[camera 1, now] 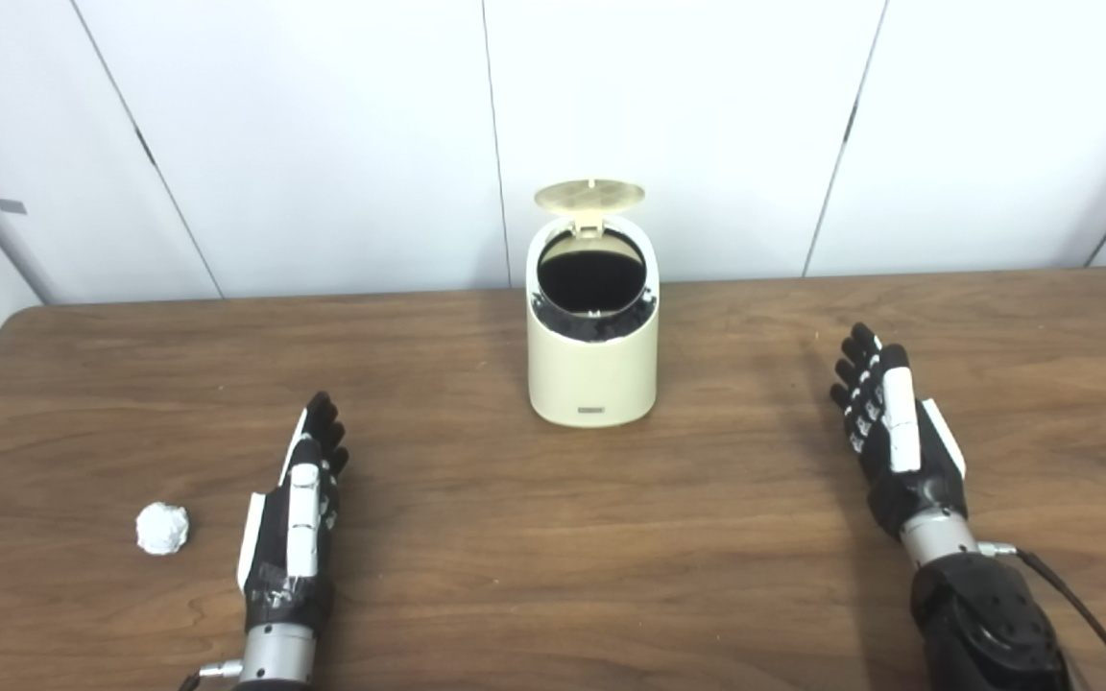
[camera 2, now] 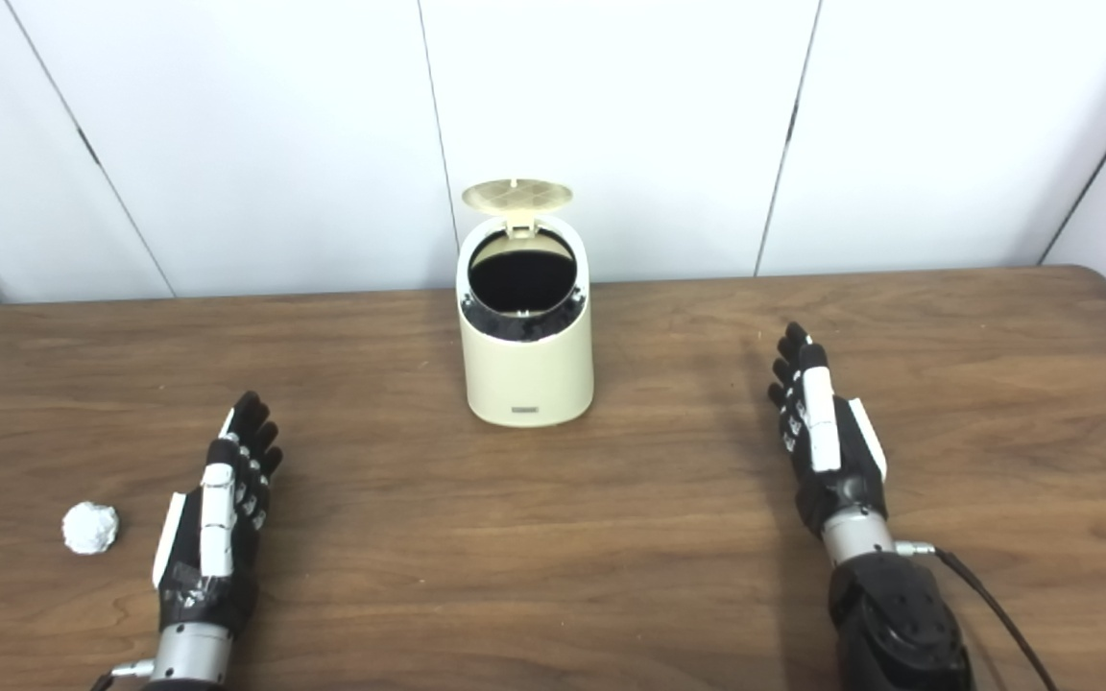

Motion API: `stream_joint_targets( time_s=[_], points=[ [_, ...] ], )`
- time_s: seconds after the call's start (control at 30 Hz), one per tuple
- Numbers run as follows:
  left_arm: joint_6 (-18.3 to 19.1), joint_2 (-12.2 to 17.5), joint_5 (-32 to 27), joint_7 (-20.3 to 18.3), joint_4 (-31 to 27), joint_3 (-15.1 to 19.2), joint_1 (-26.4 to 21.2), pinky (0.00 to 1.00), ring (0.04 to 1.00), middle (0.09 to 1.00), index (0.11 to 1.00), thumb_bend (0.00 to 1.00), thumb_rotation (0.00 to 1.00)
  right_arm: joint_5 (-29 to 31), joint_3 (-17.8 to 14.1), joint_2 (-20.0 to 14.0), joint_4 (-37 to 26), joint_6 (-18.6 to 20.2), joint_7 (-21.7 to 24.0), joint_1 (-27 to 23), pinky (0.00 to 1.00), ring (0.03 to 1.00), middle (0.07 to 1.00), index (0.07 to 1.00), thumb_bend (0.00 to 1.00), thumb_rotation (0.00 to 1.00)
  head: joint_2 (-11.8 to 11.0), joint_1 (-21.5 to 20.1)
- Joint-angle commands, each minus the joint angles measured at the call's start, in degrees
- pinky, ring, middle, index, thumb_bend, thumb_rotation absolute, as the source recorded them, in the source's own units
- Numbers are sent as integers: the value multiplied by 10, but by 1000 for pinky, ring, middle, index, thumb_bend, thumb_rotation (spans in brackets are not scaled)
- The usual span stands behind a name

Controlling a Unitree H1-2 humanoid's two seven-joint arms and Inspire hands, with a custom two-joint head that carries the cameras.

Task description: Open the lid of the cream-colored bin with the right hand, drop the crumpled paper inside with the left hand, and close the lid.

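Note:
A cream-colored bin (camera 1: pixel 593 369) stands upright at the middle of the wooden table (camera 1: pixel 553 576). Its round lid (camera 1: pixel 589 195) is raised at the back, and the dark inside shows. A crumpled white paper ball (camera 1: pixel 162 528) lies on the table at the near left. My left hand (camera 1: pixel 301 509) is held above the table just right of the paper, open and empty, apart from it. My right hand (camera 1: pixel 889 422) is held above the table to the right of the bin, open and empty, well apart from the bin.
White wall panels (camera 1: pixel 668 115) stand behind the table's far edge. The table's left corner is rounded at the far left (camera 1: pixel 25 321). A black cable (camera 1: pixel 1081 614) runs from my right wrist toward the bottom right.

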Motion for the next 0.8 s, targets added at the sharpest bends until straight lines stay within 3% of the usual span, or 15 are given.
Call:
stream_joint_targets(
  time_s=[0.0,0.2,0.5,0.77],
  points=[
    [-6,7,-5,-4,-11,3,4,1000,1000,1000,1000,544,946,-23,10,1,-26,-26,-10,-3,1000,1000,1000,991,590,1000,1,0],
    [-4,9,-6,-5,-11,4,4,1000,1000,1000,1000,553,932,-39,18,-5,-17,-59,-13,13,1000,1000,1000,987,593,1000,4,3],
    [-1,12,-1,-7,-14,2,5,1000,1000,1000,1000,553,952,-57,24,-12,-21,-79,-13,28,1000,1000,1000,977,580,1000,9,8],
    [9,10,-3,-5,-23,2,6,1000,1000,1000,1000,558,941,-44,21,-9,-34,-70,-10,34,1000,1000,998,969,580,1000,15,12]
  ],
)
